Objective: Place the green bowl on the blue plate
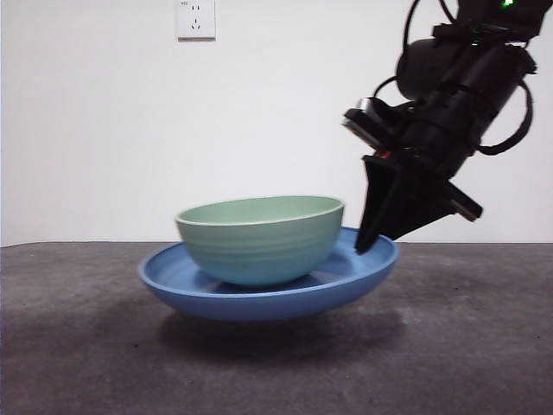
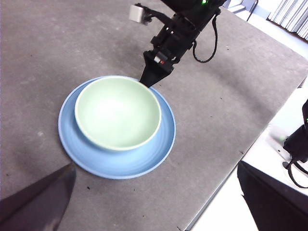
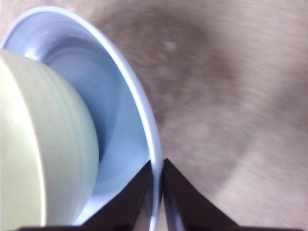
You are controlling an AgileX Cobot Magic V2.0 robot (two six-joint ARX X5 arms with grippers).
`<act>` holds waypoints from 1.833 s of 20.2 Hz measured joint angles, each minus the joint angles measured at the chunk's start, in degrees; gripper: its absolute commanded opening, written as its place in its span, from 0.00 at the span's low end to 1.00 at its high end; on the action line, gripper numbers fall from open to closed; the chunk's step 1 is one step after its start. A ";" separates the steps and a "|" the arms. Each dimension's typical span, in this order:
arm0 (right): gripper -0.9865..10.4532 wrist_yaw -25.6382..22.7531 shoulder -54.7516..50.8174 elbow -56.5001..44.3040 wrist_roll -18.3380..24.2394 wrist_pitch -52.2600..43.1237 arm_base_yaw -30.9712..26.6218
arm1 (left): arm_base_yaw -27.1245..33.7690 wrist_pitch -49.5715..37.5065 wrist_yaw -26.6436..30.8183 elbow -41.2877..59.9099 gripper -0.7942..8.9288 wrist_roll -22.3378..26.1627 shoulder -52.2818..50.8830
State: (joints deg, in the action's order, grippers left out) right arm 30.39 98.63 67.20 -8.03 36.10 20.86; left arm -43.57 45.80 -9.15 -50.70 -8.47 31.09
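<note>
The green bowl [image 1: 259, 238] sits upright inside the blue plate [image 1: 363, 272] at the middle of the table. In the left wrist view the bowl [image 2: 118, 113] lies slightly off-centre on the plate [image 2: 166, 139]. My right gripper [image 1: 367, 244] comes down from the upper right to the plate's right rim. Its own view shows the two jaws [image 3: 158, 168] pinched on either side of the plate's rim [image 3: 139, 101], with the bowl's ribbed wall [image 3: 43, 144] just beside them. My left gripper [image 2: 154, 192] hangs high above the table's near edge, jaws wide apart and empty.
Dark grey table mat [image 1: 86, 346] spreads around the plate. A white wall with a socket [image 1: 195, 17] stands behind. The table's edge [image 2: 226, 178] and a white floor strip lie beside the left arm.
</note>
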 measured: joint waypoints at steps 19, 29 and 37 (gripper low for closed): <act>0.23 1.33 7.08 0.04 -3.37 -4.92 1.25 | 0.00 -0.15 0.00 0.00 0.73 0.00 0.00; 0.38 1.03 -1.55 4.85 -3.06 -0.63 -4.24 | 0.00 -0.15 0.00 0.00 0.73 0.00 0.00; 0.53 -3.54 -23.87 5.38 3.87 14.12 -4.76 | 0.00 -0.17 0.00 0.00 0.73 0.00 0.00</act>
State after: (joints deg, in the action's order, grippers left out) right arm 26.85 74.76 72.58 -4.16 50.22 16.10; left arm -43.57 45.63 -9.15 -50.70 -8.47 31.09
